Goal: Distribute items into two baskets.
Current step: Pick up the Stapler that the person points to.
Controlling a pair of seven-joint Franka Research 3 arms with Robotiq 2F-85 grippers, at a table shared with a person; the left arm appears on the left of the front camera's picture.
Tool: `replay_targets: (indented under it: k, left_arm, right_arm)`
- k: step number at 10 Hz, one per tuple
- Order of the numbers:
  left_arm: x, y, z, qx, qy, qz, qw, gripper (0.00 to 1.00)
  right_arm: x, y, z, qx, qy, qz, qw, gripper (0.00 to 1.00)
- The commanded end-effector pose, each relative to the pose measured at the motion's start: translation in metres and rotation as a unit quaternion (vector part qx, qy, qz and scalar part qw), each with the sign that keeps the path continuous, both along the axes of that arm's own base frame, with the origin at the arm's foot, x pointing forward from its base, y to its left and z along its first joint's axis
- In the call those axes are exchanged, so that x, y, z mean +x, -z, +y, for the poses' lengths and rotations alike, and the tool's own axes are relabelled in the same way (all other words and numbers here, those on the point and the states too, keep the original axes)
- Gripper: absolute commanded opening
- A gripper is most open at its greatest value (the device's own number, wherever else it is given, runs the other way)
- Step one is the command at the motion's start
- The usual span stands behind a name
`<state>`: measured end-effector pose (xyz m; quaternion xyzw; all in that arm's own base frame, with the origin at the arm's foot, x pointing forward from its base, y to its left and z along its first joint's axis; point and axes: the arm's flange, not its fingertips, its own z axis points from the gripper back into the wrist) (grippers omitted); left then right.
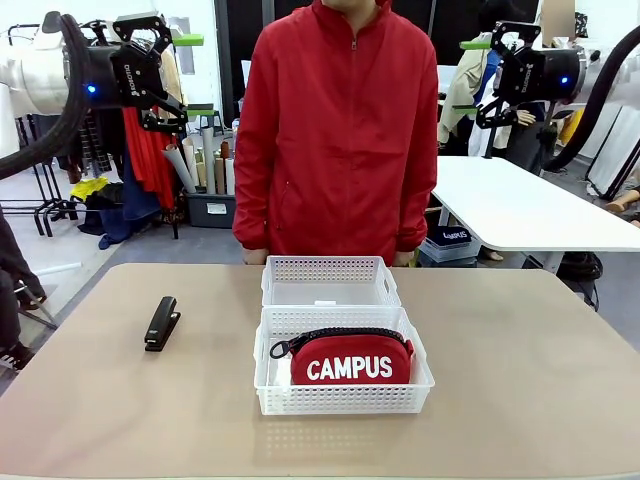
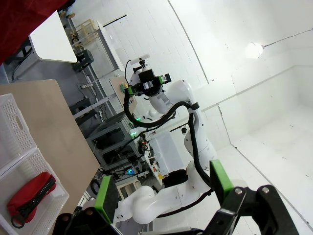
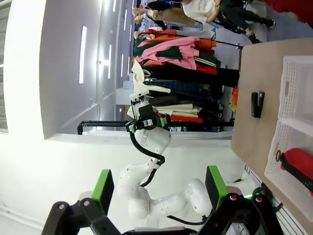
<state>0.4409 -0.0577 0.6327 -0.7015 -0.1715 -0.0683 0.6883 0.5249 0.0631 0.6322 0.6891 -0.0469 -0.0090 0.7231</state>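
Green pads [image 2: 103, 198] of the left gripper [image 2: 162, 191] rise from the bottom edge of its wrist view, spread wide with nothing between them. The right gripper [image 3: 159, 188] looks the same in its own view, jaws wide and empty. Seen from the front, both arms are raised high over the table [image 1: 520, 380], wrists turned so that the grippers face inward toward each other. The left gripper [image 1: 190, 76] is at 10 o'clock of the picture and the right gripper [image 1: 480, 80] at 2 o'clock, both well apart from everything on the table. Below and between them, at mid-table, two white baskets sit touching end to end. The near basket [image 1: 345, 400] holds the pouch [image 1: 350, 365], which lies along it with the "CAMPUS" lettering toward the robot and the zipper on top. The far basket [image 1: 330, 283] sits at 12 o'clock from the near one. The stapler [image 1: 160, 322] lies flat on the bare table at about 9 o'clock from the baskets, apart from them, its length pointing roughly toward 12. The right wrist view shows the stapler [image 3: 257, 104] at 3 o'clock and the pouch [image 3: 298, 164] at 4 o'clock. A person in a red jacket [image 1: 340, 130] stands at the table's far edge, just behind the far basket, arms hanging down.
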Motion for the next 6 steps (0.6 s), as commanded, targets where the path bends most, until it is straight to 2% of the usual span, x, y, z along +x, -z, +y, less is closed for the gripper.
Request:
replay_targets:
  k: [1, 3, 4, 5, 6]
  left_arm:
    - [-0.0021, -0.0003, 0.0000, -0.002, 0.000, 0.000, 1.000, 1.00]
    - [-0.0021, -0.0003, 0.0000, -0.002, 0.000, 0.000, 1.000, 1.00]
    - [-0.0021, -0.0003, 0.0000, -0.002, 0.000, 0.000, 1.000, 1.00]
    - [-0.0021, -0.0003, 0.0000, -0.002, 0.000, 0.000, 1.000, 1.00]
    - [-0.0021, -0.0003, 0.0000, -0.002, 0.000, 0.000, 1.000, 1.00]
  right_arm:
    - [-0.0057, 0.0026, 0.0085, 0.015, -0.007, -0.009, 1.000, 1.00]
    - [-0.0052, 0.0024, 0.0120, 0.002, -0.016, -0.019, 1.000, 1.00]
    - [-0.0067, 0.0071, 0.0112, -0.019, -0.018, -0.039, 0.999, 1.00]
    - [-0.0024, 0.0034, 0.0094, -0.001, -0.011, -0.001, 1.000, 1.00]
    - [-0.0024, 0.0034, 0.0094, -0.001, -0.011, -0.001, 1.000, 1.00]
